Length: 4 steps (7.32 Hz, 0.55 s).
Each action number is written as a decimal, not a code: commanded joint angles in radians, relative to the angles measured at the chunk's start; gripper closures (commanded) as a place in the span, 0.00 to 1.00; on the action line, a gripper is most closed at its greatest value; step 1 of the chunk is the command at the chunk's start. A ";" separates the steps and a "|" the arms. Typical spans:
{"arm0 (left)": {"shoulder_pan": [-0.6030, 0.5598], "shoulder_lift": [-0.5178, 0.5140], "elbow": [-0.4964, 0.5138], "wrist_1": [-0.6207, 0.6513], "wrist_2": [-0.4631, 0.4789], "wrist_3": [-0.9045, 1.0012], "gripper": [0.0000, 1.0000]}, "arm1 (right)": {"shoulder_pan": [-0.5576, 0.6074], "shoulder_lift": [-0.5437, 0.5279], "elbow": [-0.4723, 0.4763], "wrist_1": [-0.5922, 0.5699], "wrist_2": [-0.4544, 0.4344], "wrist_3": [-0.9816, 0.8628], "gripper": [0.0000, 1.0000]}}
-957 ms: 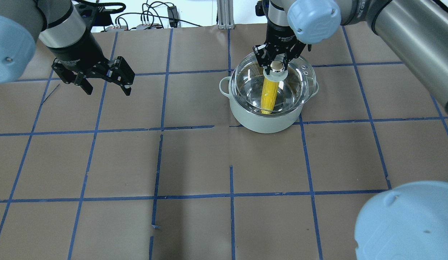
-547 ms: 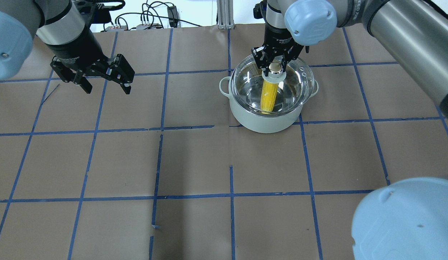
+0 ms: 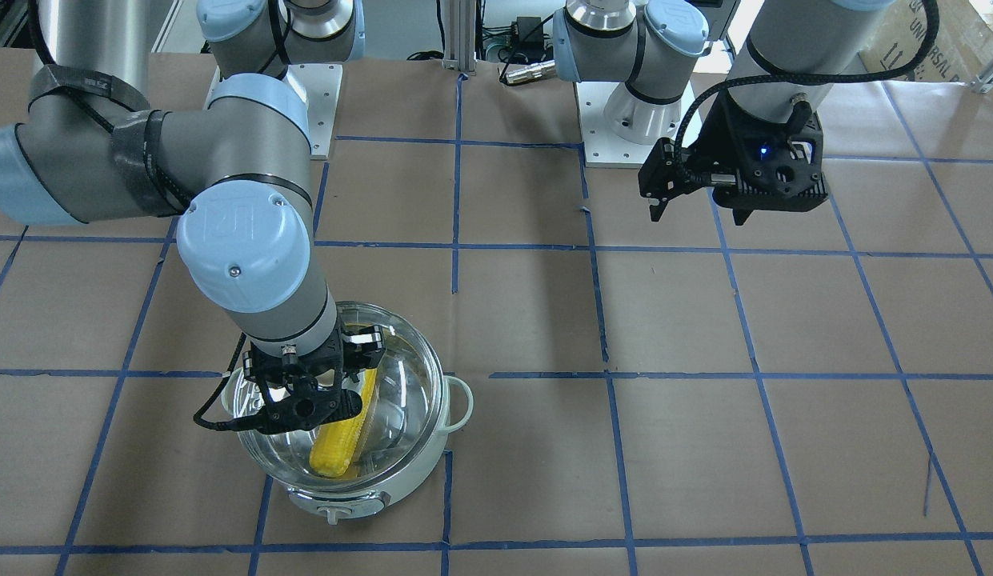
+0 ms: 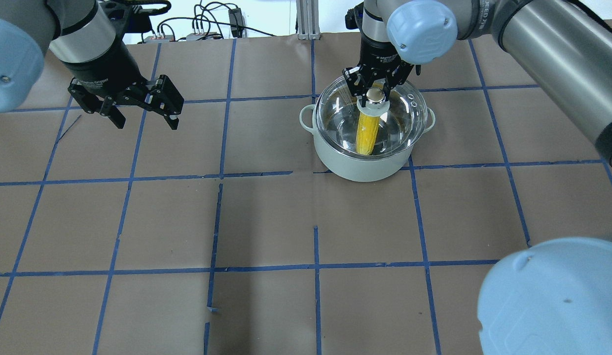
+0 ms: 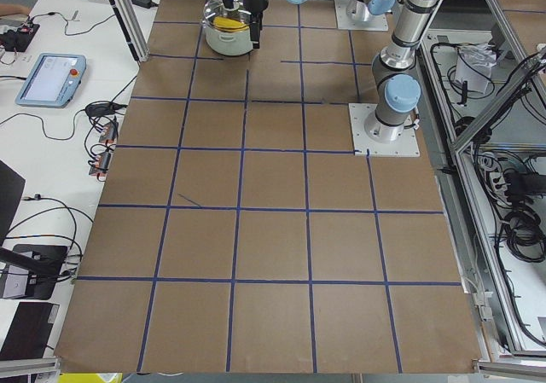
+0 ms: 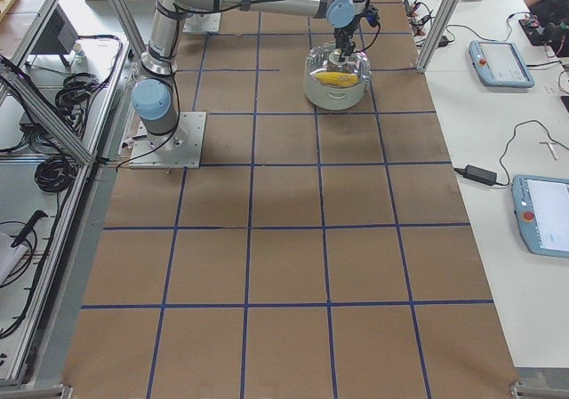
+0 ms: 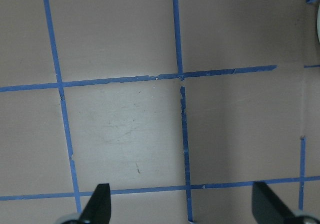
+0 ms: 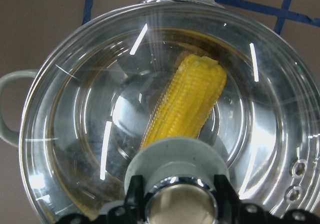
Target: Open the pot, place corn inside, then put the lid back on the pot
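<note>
Right gripper stands vertically over the round pale mint-white electric pot. Its jaws pinch the tan, chrome-ringed knob of the round clear glass domed lid. In the wrist view the black fingers flank the chrome ring, one on each side, touching it. Holding at the knob puts the grip on the lid's centre, so the dome hangs level and can meet the rim all round.

The lid covers the pot mouth, roughly concentric with the rim. No view settles whether the glass edge is fully seated or just above it.

Yellow corn cob is inside the pot, seen through the glass. It lies across the steel interior, one end toward the control-knob wall, the other hidden under the lid knob. Judgement: it looks nearly as long as the bowl is wide, so it probably rests at a slant. Clearance to the glass cannot be told.

Left gripper hovers over the brown paper table with blue tape grid. Its jaws are spread wide and empty, well apart from the pot. Judgement: it is parked clear so the right arm has room.

Stage, judged: final step, lid replacement nearly complete. Release and lift-off remain. Risk: if the lid is off-centre, letting go may leave it tilted on the rim.
</note>
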 commanded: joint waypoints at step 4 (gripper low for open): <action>-0.001 -0.012 0.002 0.005 0.000 -0.018 0.00 | 0.012 -0.001 0.004 0.002 -0.008 0.001 0.67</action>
